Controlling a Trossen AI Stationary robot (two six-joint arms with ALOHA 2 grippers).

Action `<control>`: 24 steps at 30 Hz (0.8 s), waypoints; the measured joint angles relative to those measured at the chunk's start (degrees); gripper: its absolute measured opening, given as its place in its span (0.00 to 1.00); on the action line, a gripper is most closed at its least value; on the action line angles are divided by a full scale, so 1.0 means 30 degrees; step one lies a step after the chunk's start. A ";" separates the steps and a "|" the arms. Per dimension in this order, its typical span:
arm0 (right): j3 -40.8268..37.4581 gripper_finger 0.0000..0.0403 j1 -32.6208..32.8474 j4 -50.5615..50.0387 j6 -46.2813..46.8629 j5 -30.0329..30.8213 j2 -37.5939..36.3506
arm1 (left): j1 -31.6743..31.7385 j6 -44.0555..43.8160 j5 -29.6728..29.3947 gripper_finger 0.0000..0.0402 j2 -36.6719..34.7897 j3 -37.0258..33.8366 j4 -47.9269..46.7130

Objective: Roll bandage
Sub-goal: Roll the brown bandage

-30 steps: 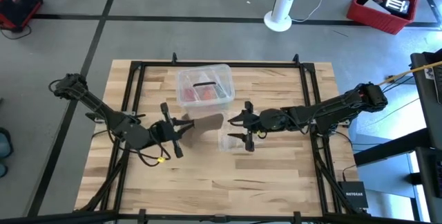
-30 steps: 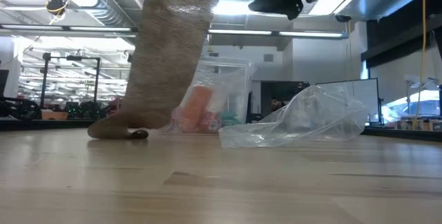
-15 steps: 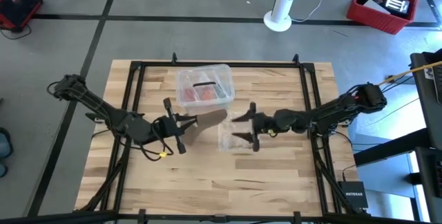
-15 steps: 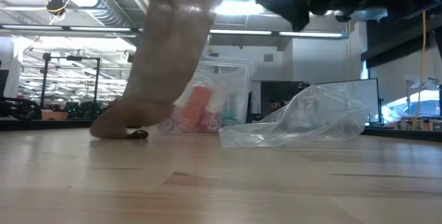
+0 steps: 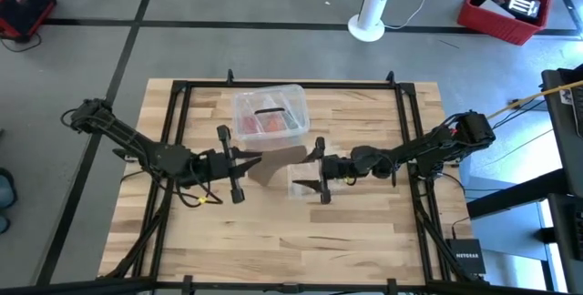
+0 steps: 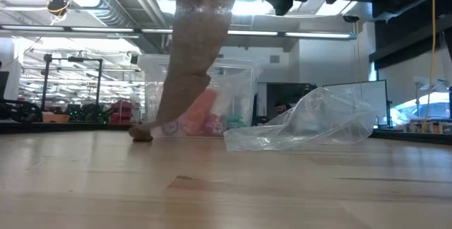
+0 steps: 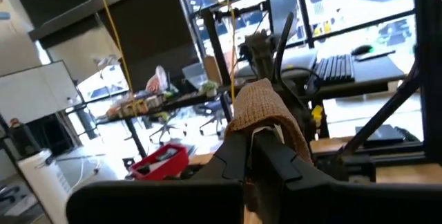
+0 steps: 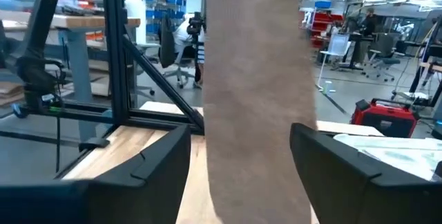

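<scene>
Left pincer (image 5: pixel 239 163), left of frame centre, is clamped on the bandage (image 5: pixel 273 167), a coarse-woven tan strip hanging to the wooden desk (image 5: pixel 273 240). Right pincer (image 5: pixel 320 167), jaws apart, straddles the strip; crinkled clear bag (image 6: pixel 311 126) lies beside.

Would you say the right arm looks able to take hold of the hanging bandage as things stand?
Probably yes: the right gripper is open, and in its wrist view the bandage hangs right between its fingers, with nothing between. The left gripper, shut on its top end, holds it up.
</scene>
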 joint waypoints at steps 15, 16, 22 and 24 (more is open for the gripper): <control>0.0181 0.62 0.1311 -0.5540 0.0242 -0.0121 -0.1966 | -0.1366 0.1341 0.0407 0.00 -0.0418 0.0000 -0.0092; 0.0181 0.62 0.1297 -0.5674 0.0219 0.0598 -0.2248 | -0.1371 0.1341 0.0418 0.00 -0.0430 0.0006 -0.0078; 0.0193 0.62 0.0461 -0.3738 0.0372 0.0600 -0.1940 | -0.1316 0.1553 0.0768 0.00 -0.0444 0.0001 -0.0040; 0.0188 0.62 0.0138 -0.2296 0.0937 -0.1542 -0.1298 | -0.1305 0.1550 0.0812 0.00 -0.0444 0.0007 0.0080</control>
